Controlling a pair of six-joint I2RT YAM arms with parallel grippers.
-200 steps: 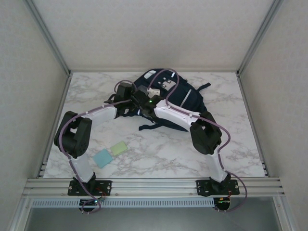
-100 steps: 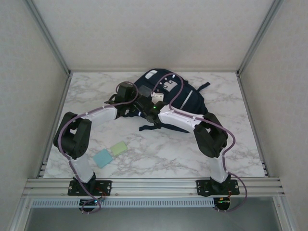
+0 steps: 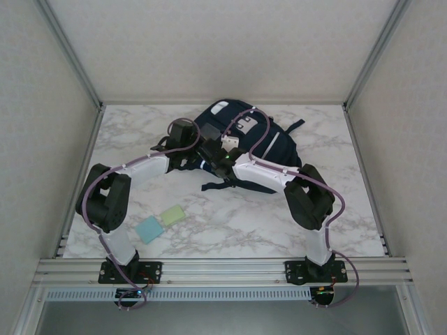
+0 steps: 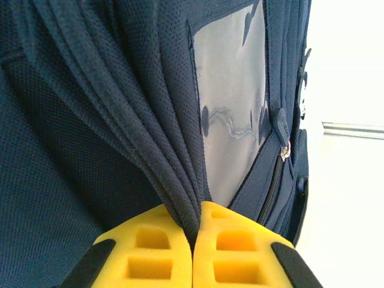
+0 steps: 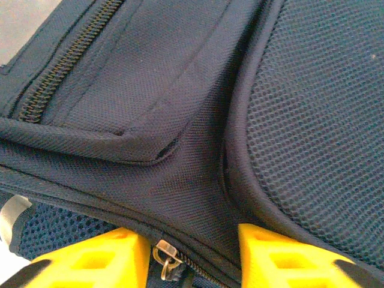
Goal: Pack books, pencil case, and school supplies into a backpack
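The navy backpack [image 3: 278, 139] lies at the back middle of the marble table. My left gripper [image 4: 195, 231] is shut on a fold of its fabric [image 4: 174, 174], just below the grey patch [image 4: 231, 90]. My right gripper [image 5: 189, 258] is partly open over the backpack [image 5: 180, 90], with a metal zipper pull [image 5: 163, 259] between its yellow fingers. From above, both grippers meet at the bag's near-left edge, the left gripper [image 3: 201, 148] beside the right gripper [image 3: 216, 155]. The school supplies, a pale blue pad [image 3: 149, 229] and a pale green pad [image 3: 172, 215], lie front left. Books and pencil case are out of view.
Dark straps [image 3: 220, 183] trail from the bag toward the front. Cage walls and aluminium posts [image 3: 70, 56] close in the table on three sides, and a metal rail [image 3: 223, 269] runs along the near edge. Bare marble [image 3: 244, 223] lies between the arms.
My right gripper is still open over the backpack fabric. The right arm's elbow shifted slightly right and its cable loop sank slightly. The left arm held still.
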